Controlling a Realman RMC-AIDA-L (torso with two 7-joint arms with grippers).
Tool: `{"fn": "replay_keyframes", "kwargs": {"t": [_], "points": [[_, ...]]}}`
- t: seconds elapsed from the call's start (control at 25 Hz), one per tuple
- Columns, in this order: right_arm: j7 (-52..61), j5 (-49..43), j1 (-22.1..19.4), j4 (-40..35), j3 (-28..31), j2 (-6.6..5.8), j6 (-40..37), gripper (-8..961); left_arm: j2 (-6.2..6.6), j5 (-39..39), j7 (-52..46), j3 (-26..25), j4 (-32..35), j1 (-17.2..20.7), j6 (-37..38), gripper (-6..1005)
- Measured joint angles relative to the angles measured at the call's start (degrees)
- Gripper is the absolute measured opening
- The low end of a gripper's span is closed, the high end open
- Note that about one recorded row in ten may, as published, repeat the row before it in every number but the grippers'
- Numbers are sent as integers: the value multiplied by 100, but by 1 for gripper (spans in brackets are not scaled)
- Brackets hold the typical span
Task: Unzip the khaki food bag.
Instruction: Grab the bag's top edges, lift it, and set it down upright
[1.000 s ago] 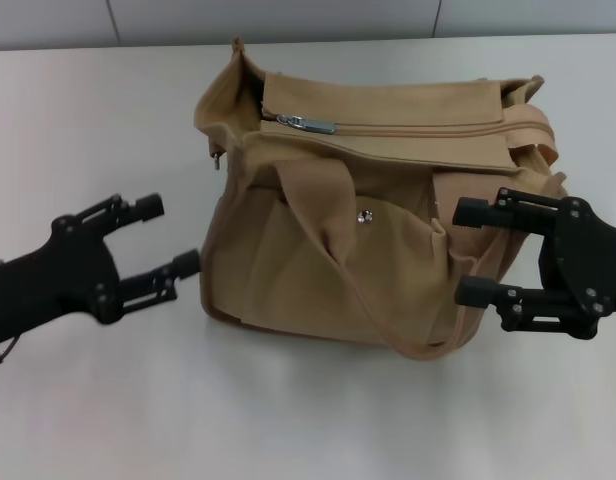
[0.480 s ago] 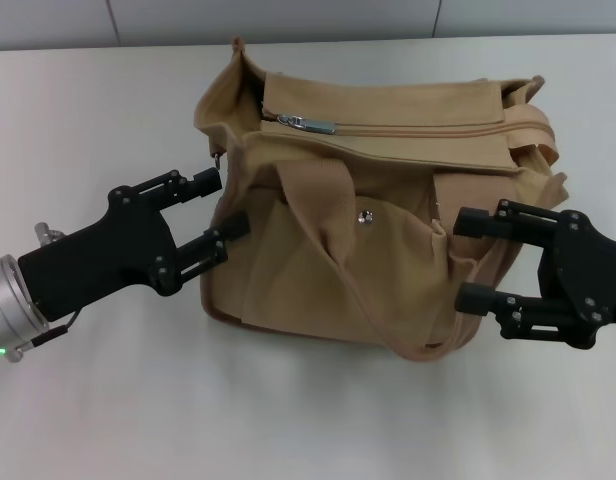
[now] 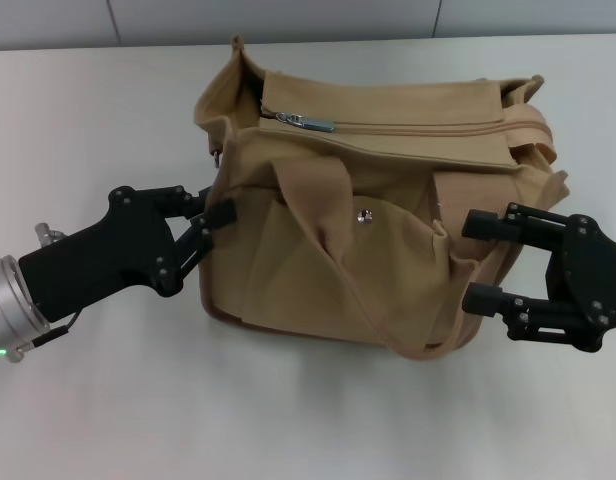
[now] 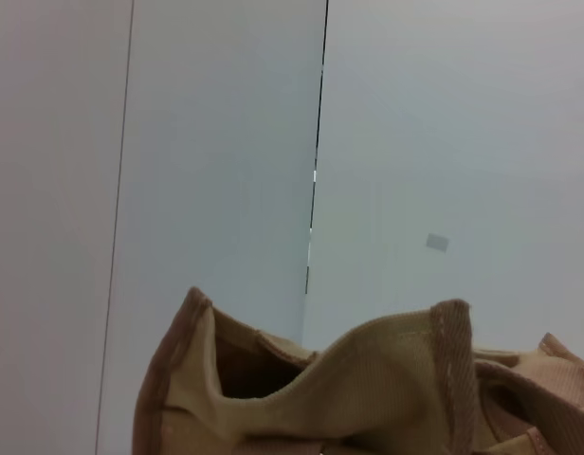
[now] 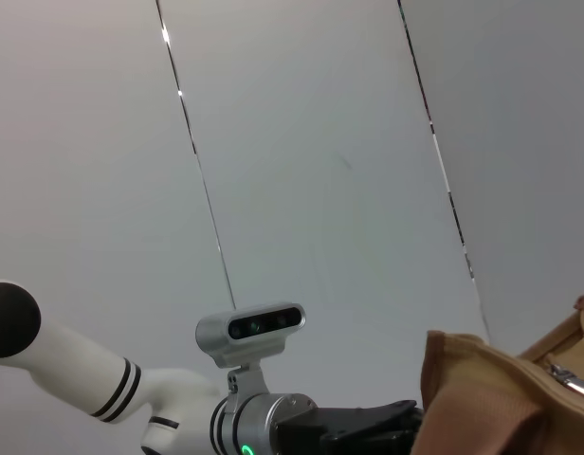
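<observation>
Left gripper (image 3: 210, 222) pinching khaki food bag (image 3: 378, 215) at left end, fingers narrow; right gripper (image 3: 478, 260) fingers wide, touching right end.

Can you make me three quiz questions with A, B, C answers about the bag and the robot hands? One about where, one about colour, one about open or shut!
1. Where is the zipper pull?
A. on top of the bag, toward the robot's left end
B. on the front pocket
C. lying on the table

2. What colour is the bag?
A. blue
B. tan
C. black

3. How is the right gripper?
A. shut on a handle
B. open beside the bag
C. out of sight

Answers: 1 A, the metal pull sits at the left end of the top zipper. 2 B, the canvas is tan. 3 B, its fingers are spread apart at the bag's right end. The left gripper meets the bag's other end.
</observation>
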Motion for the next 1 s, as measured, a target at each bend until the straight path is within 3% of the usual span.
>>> {"fn": "replay_keyframes", "kwargs": {"t": [0.28,0.6,1.0], "points": [[-1,-1,-28,4,16,0,33,773,14,-72,4,-26,1,28,27,75],[-1,-2,-35,19,48,7,88,773,100,-214,-54,-59,224,36,77,62],[34,146,36,321,608,-1,99,773,359,-297,-591,-878,1120,-155,608,63]]}}
